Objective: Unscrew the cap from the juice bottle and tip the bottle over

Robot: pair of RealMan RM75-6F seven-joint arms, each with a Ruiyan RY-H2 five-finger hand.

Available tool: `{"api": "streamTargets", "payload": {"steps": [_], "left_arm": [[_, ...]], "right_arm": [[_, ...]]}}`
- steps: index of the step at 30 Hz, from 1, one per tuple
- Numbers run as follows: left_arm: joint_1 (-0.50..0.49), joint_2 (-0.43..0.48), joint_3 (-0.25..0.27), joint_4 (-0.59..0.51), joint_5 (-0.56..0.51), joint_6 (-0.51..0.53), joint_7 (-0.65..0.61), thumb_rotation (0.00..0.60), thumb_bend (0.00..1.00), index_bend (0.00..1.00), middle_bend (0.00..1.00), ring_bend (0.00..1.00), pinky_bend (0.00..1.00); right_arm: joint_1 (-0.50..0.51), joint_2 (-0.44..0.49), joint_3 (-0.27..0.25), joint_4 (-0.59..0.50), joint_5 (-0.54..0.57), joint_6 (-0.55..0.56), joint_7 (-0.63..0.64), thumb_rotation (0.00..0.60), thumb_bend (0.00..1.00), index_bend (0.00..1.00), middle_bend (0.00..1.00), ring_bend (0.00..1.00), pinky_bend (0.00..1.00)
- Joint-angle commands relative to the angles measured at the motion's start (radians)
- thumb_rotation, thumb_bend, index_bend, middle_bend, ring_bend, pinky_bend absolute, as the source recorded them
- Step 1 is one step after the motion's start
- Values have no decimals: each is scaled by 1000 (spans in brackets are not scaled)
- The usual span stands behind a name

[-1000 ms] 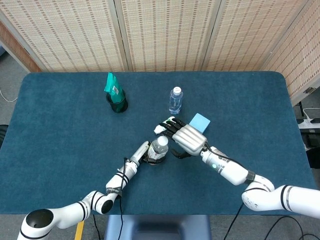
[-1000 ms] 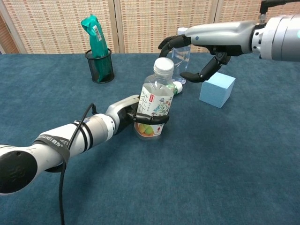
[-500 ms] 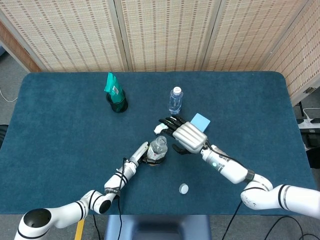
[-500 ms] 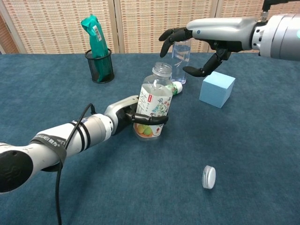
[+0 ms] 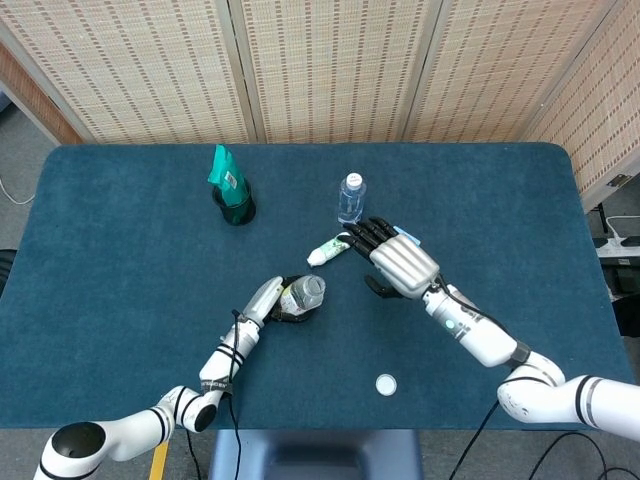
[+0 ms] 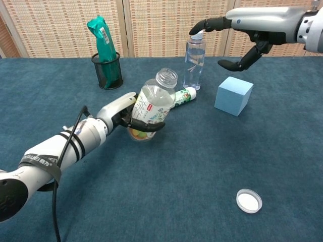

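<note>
Juice bottle (image 6: pixel 150 104), uncapped, leans toward the right in the left hand (image 6: pixel 122 112), whose fingers wrap its base just above the worktop (image 6: pixel 166 176) (seemingly lifted); right hand (image 6: pixel 241 30) hovers spread, empty.

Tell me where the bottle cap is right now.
The cap lies on the table near the front edge, on the robot's right side, apart from the juice bottle tilted in the left hand.
</note>
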Motion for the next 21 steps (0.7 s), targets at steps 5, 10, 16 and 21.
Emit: {"api": "streamTargets", "payload": {"steps": [5,10,16,21], "left_arm": [[71,66,47,-17,36,224,578,600,920,706,755,417,217],[119,135,88,-117,12,238,842,600,873,587,580,303,177],[153,204,107,-277,-78,189,1075,600,607,114,223,71,149],[155,235,106,-372,-138,163,1178,600,431,0,5,0,159]], "right_arm": [[-18,23,-6,-14,-13,10,16,567,425,64,0,0,0],[-26,32,-13,-23,-15,5,17,568,425,52,0,0,0],[-32,44,-19,-41,-10,-3,-1,570,425,30,0,0,0],[-38,56,-20,-56,-3,-5,-15,568,426,21,0,0,0]]}}
